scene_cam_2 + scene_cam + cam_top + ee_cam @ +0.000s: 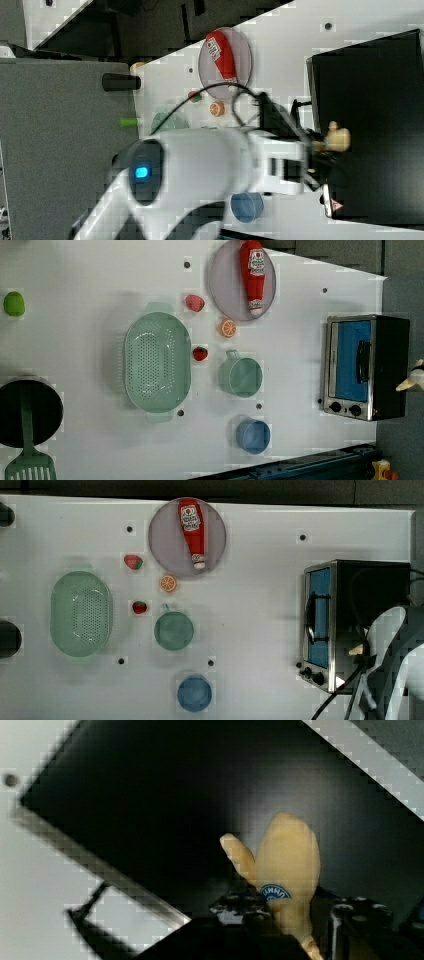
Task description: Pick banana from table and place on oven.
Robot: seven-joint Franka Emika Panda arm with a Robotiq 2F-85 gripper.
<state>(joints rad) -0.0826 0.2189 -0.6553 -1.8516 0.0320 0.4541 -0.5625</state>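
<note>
I am watching the jaws [280,920] clamping the pale banana [287,865], narrowed onto its stem end, so the bunch is sticking out in front of them with a blue sticker showing near the grip. The banana is hanging above the oven's [370,125] black top, and I cannot tell whether it is touching that surface. In the right view the white arm [210,155] is reaching across the worktop [260,605] with the banana [339,138] at its tip over the black panel. In the top view the oven [345,615] is sitting at the top view's right, its blue glass door facing the ketchup bottle [192,532] on the grey plate [162,540], the orange slice [168,583] and the green colander [81,613].
</note>
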